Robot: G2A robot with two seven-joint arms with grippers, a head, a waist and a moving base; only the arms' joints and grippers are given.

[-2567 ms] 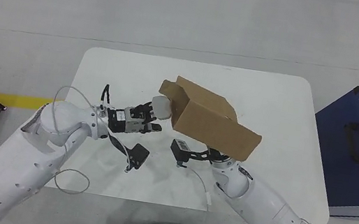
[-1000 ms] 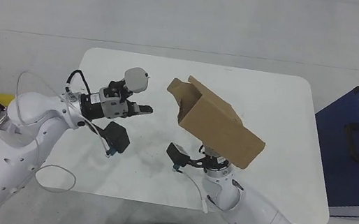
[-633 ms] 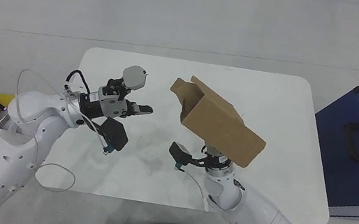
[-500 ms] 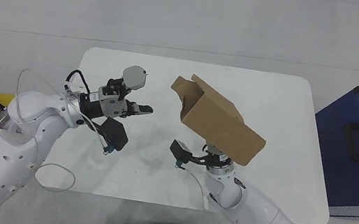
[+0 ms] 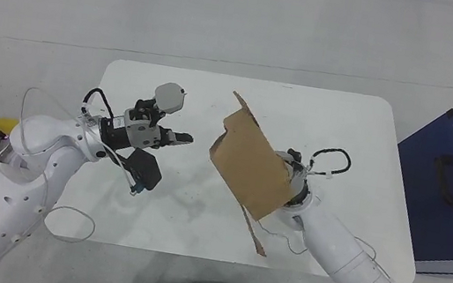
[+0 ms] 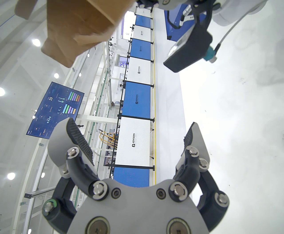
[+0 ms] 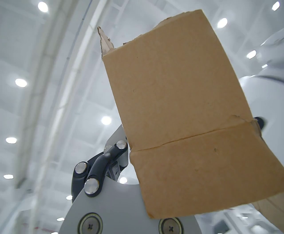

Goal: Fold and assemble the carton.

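- Top view: the brown carton (image 5: pixel 245 167) hangs in the air over the middle of the white counter (image 5: pixel 346 116). It is tilted, with one corner pointing toward the top of the frame and a narrow flap (image 5: pixel 255 233) trailing toward the lower middle.
- The right hand (image 5: pixel 294 177) sits against the carton's right side and has hold of it. Cardboard covers part of its fingers, but they are shut.
- The left hand (image 5: pixel 178 138), in the left half of the frame, is apart from the carton. Its fingers are spread wide and hold nothing.
- Right wrist view: a flat panel (image 7: pixel 173 84) sits in the centre. A creased flap (image 7: pixel 199 168) lies in line with it, not folded in.
- Left wrist view: loose end flaps (image 6: pixel 57 51) show in the upper left corner.
- Progress, as a judgement: the carton seems opened into a sleeve, but its ends look unclosed. Folding and tucking the flaps remains.
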